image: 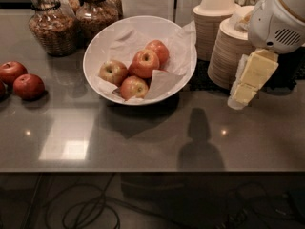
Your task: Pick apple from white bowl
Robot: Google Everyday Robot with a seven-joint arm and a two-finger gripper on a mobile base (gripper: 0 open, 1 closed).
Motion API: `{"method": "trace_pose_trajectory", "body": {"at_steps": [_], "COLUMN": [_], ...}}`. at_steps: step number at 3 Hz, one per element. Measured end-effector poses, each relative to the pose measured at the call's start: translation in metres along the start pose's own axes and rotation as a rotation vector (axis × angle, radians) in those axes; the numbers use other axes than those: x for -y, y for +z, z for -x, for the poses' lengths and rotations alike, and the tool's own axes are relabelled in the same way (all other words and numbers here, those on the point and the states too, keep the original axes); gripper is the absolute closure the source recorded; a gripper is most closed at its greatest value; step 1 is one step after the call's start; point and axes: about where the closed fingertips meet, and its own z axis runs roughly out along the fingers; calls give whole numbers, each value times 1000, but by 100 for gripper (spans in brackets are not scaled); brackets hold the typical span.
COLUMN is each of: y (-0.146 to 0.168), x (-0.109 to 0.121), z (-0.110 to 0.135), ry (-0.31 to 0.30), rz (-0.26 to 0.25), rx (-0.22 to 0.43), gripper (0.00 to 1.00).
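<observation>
The wide white bowl (183, 37), lined with crumpled white paper, sits at the back middle of the dark countertop. Several red-yellow apples lie in it; the topmost apple (145, 62) is near the centre, with others beside it (112, 71) and in front (134, 87). My gripper (237, 100), with pale yellow pads under a white arm housing (276, 18), hangs at the right of the view, pointing down and left. It is apart from the bowl, to the right of its rim, and holds nothing that I can see.
Three loose red apples (12, 70) (28, 86) lie at the left of the counter. Glass jars (47, 25) (97, 11) stand behind the bowl on the left. Stacks of small beige bowls (217, 23) (236, 51) stand right behind my gripper. Cables lie below the counter's front edge.
</observation>
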Motion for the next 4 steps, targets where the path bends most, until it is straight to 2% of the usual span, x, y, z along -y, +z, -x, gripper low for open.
{"method": "trace_pose_trajectory", "body": {"at_steps": [1, 2, 3, 4], "y": [0, 11, 19, 17], "x": [0, 17, 46, 76], "z": [0, 21, 80, 130], "ry": [0, 31, 12, 10], "rz": [0, -35, -54, -53], "rx": [0, 62, 181, 281], "gripper": [0, 0, 0, 0]}}
